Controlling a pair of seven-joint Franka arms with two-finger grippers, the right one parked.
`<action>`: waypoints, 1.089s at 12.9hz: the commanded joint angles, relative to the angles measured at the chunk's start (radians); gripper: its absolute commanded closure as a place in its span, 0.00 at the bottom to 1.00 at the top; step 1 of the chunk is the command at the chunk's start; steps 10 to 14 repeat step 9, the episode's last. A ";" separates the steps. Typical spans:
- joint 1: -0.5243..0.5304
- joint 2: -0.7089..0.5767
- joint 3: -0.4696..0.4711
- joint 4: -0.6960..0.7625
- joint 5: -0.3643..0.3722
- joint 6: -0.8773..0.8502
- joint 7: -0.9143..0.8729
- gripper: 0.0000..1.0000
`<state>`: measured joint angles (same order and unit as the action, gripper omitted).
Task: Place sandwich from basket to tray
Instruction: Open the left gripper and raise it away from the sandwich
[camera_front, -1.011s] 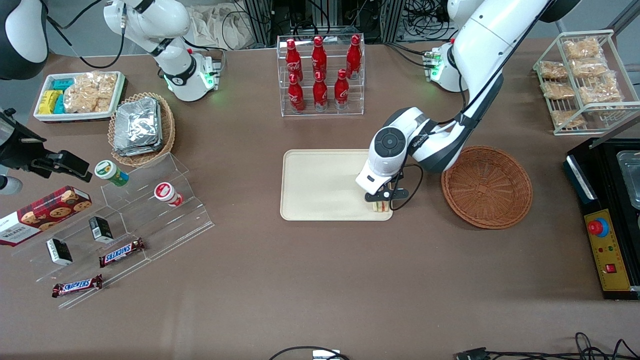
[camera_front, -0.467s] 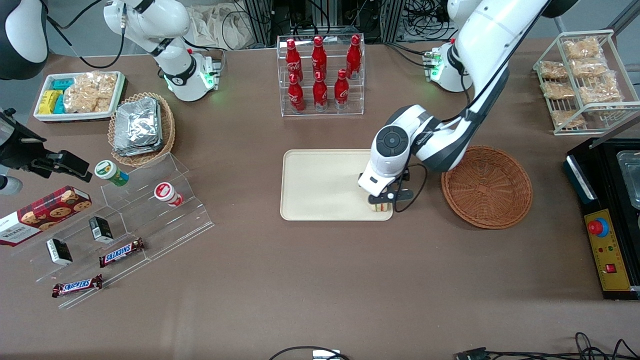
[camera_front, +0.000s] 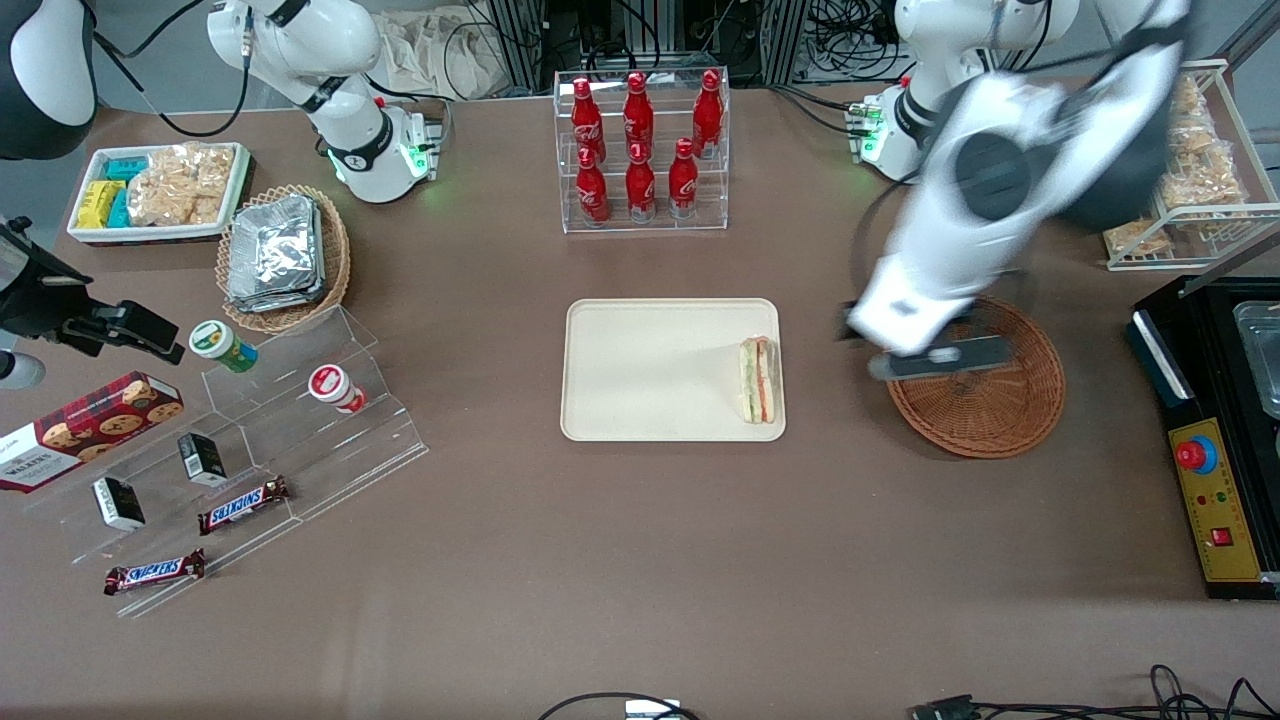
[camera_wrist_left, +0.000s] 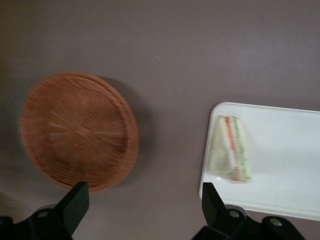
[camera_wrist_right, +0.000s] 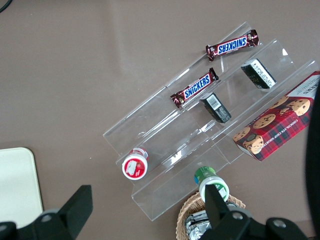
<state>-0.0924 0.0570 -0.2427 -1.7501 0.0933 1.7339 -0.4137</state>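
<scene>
The sandwich (camera_front: 759, 380) lies on the tray (camera_front: 650, 370) close to its basket-side rim, while the gripper (camera_front: 925, 355), released and apparently empty, hangs above the basket (camera_front: 990, 400), so jolting the tray could tip the sandwich onto the surface.

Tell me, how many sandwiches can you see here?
1. The sandwich lies on the tray, along the edge nearest the round basket. The basket holds none, and the open claw above it carries nothing.
</scene>
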 joint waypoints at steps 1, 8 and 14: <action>-0.023 -0.106 0.202 -0.034 -0.043 -0.045 0.211 0.00; -0.020 -0.128 0.310 0.058 -0.072 -0.125 0.273 0.00; -0.020 -0.126 0.310 0.061 -0.072 -0.126 0.273 0.00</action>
